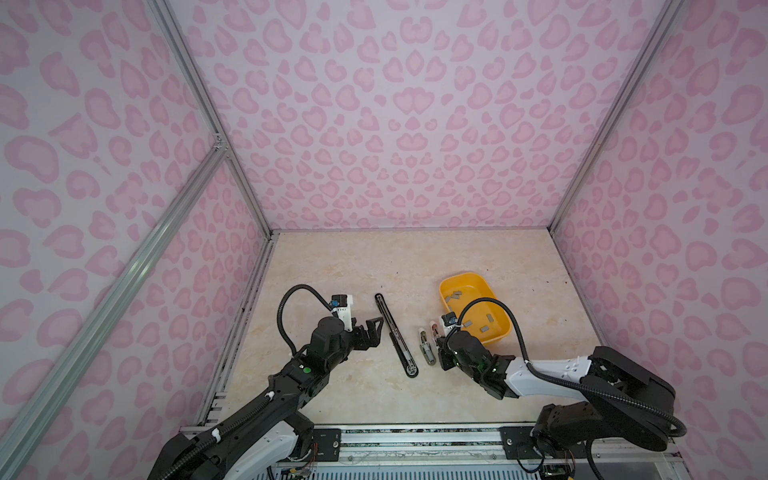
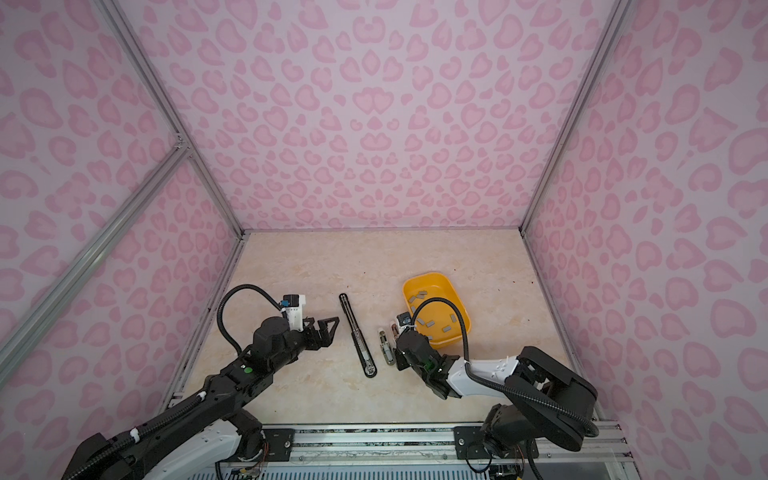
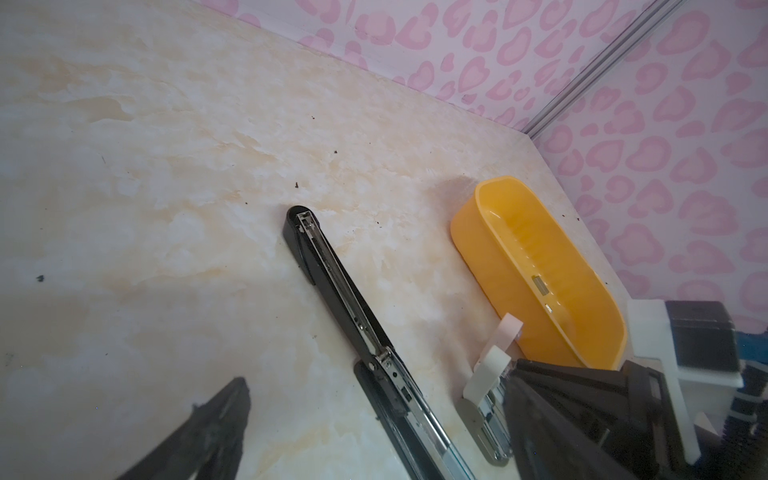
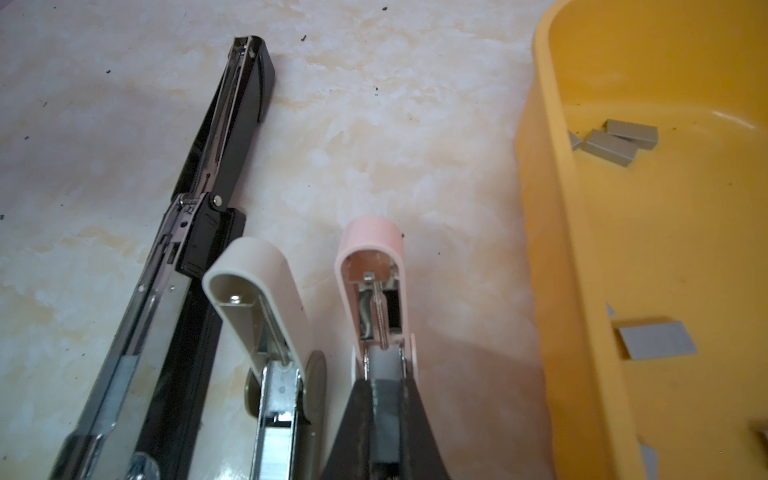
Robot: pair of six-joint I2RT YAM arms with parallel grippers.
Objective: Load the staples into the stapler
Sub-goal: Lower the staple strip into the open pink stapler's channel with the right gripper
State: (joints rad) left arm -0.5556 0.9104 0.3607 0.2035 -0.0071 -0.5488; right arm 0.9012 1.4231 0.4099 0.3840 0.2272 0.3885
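Observation:
Three staplers lie open side by side: a long black stapler point(image 1: 397, 334) point(image 4: 232, 137), a small white stapler point(image 1: 426, 347) point(image 4: 257, 266) and a small pink stapler point(image 1: 435, 332) point(image 4: 370, 241). My right gripper point(image 4: 384, 386) is shut on a grey strip of staples point(image 4: 384, 415) right at the pink stapler's open metal channel. The white stapler's channel holds a strip point(image 4: 272, 453). More staples point(image 1: 453, 296) point(image 4: 611, 147) lie loose in the yellow tray point(image 1: 457, 277). My left gripper point(image 1: 372, 330) point(image 3: 376, 374) is open and empty, close to the left of the black stapler point(image 3: 332, 274).
The yellow tray point(image 2: 419, 277) point(image 4: 552, 208) sits just right of the pink stapler, close to my right wrist. Pink-patterned walls enclose the marble table point(image 1: 353, 266) on three sides. A metal rail point(image 1: 415, 436) runs along the front edge.

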